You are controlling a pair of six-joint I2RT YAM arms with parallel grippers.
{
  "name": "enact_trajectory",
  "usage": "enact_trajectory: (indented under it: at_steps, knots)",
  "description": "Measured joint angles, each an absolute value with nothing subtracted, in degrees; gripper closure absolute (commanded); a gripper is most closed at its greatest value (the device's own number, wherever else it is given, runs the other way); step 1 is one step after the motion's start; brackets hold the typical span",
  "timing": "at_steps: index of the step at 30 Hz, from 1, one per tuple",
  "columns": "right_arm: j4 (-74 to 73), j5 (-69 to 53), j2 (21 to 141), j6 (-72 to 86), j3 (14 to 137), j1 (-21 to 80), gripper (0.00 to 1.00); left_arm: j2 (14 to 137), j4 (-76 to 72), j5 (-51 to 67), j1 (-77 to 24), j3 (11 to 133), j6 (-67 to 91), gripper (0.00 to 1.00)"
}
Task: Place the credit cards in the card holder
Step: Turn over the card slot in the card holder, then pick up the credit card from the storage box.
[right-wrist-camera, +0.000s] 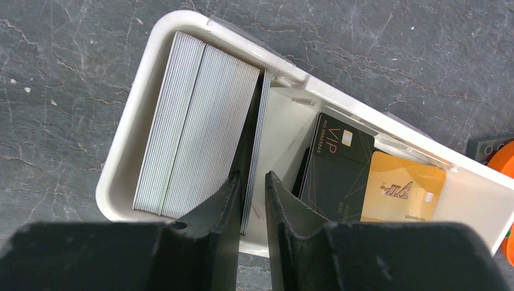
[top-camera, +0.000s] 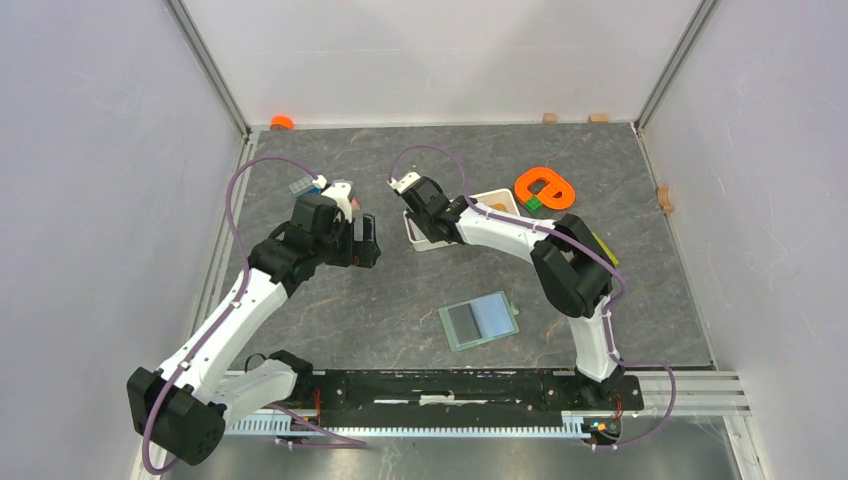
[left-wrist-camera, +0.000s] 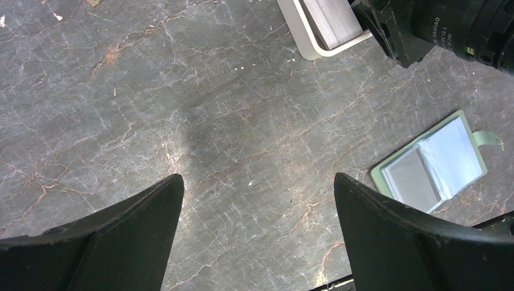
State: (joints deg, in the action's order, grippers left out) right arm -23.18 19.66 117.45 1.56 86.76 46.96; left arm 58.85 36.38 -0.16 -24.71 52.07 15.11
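The credit cards stand in a white tray [right-wrist-camera: 121,151]: a thick stack on edge [right-wrist-camera: 194,121], a black VIP card [right-wrist-camera: 336,167] and a gold one [right-wrist-camera: 400,188]. My right gripper [right-wrist-camera: 253,174] reaches down into the tray [top-camera: 425,243]. Its jaws are narrowly apart around a thin bundle of cards [right-wrist-camera: 259,121], and a slit shows beside the right finger. The card holder [top-camera: 480,320] lies unfolded on the table, sage-green rim, pale blue inside, a grey card [left-wrist-camera: 412,179] in its left pocket. My left gripper [left-wrist-camera: 256,176] hovers wide open over bare table, left of the holder [left-wrist-camera: 431,165].
An orange ring-shaped piece [top-camera: 543,188] and a green block [top-camera: 533,204] lie right of the tray. Small wooden blocks [top-camera: 549,117] sit along the back wall, and one [top-camera: 665,197] by the right wall. A small orange item [top-camera: 281,122] is at the back left corner.
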Motion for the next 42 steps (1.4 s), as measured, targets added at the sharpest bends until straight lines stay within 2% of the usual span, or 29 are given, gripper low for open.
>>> enact_trajectory:
  at_steps: [16, 22, 29, 37, 42]
  knots:
    - [-22.5, 17.5, 115.7, 1.6, 86.8, 47.0, 0.84, 58.7, 36.4, -0.2, -24.7, 51.4, 15.1, 0.0]
    - [-21.8, 17.2, 115.5, 1.6, 86.8, 46.9, 0.79, 58.7, 36.4, -0.2, -24.7, 51.3, 15.1, 0.0]
    - [-21.3, 14.5, 115.4, 2.5, 86.5, 44.9, 0.66, 58.7, 36.4, -0.4, -24.7, 51.3, 15.1, 0.0]
    - [-20.2, 10.8, 114.7, 4.2, 84.4, 43.1, 0.68, 58.6, 36.4, -0.6, -24.7, 51.3, 15.1, 0.0]
    - [-19.8, 8.5, 114.7, 4.6, 83.9, 42.9, 0.74, 58.5, 36.4, -1.0, -24.6, 51.2, 15.1, 0.0]
